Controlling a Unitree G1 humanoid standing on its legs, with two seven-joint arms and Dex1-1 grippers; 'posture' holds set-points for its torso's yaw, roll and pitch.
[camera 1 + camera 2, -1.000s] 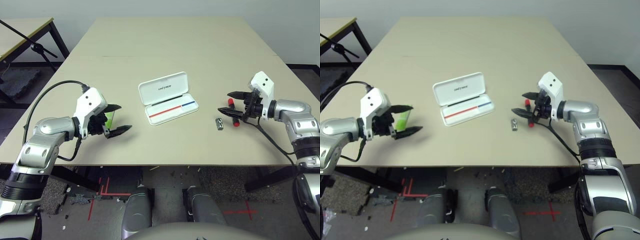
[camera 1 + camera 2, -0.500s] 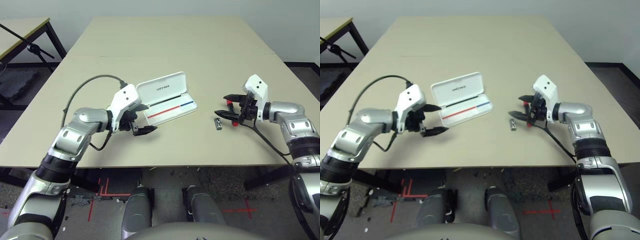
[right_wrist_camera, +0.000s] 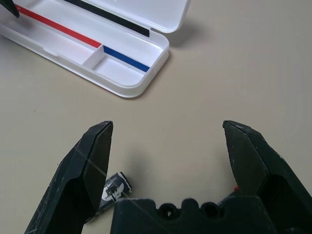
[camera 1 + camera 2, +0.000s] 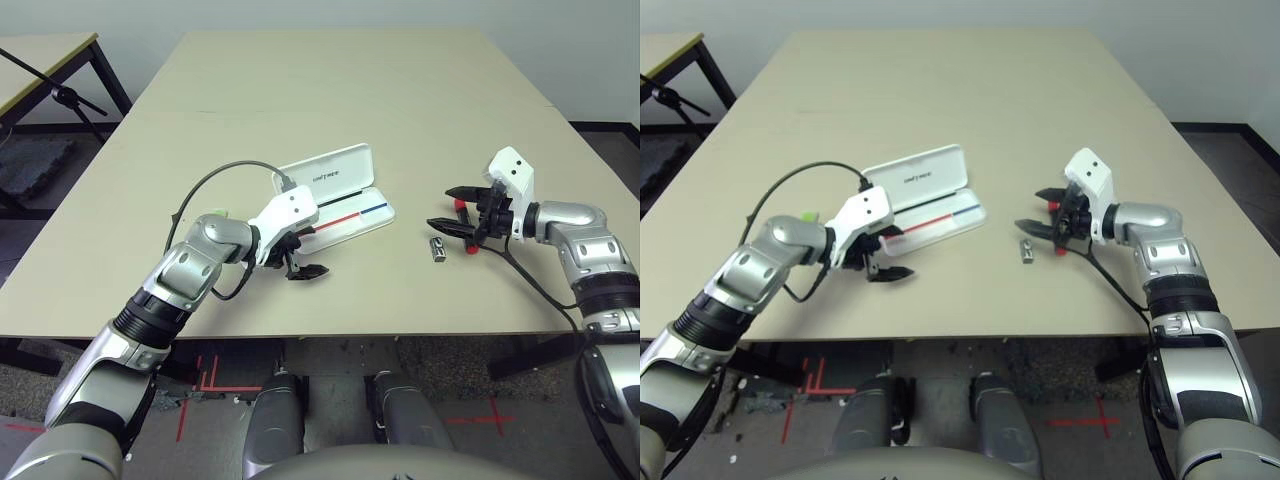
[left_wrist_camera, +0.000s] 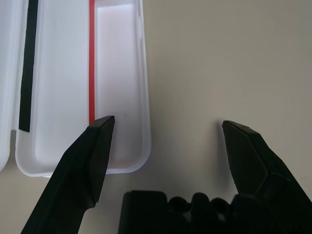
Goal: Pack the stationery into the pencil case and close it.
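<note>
A pale beige bench (image 4: 330, 90) carries everything, with a white wall behind it and dark floor around it.

The left end effector (image 4: 300, 253) hangs with its fingers spread and nothing between them, poised at the near-left corner of the pencil case (image 4: 335, 195). In its wrist view one fingertip (image 5: 100, 134) overlaps the case's tray while the other stands over bare bench beside it. That placement looks like a lead-in to steadying the case or dropping something in, though the end effector carries nothing. A sliver of lime-green bar (image 4: 213, 214) peeks out behind the left forearm, well apart from the case, so it is not yet packed.

The right end effector (image 4: 452, 208) is likewise released and empty, its fingers splayed wide. It hovers close over the red marker (image 4: 466, 239), which lies partly hidden behind it. The small clip-like piece (image 4: 437, 247) rests just beside, toward the case. The wide spread suits a straddling approach to the marker, probably the next pick.

The case lies open in the middle of the bench, lid folded back and tray facing up, red-and-blue stripe showing. The tray looks empty, ready to receive all three items.
</note>
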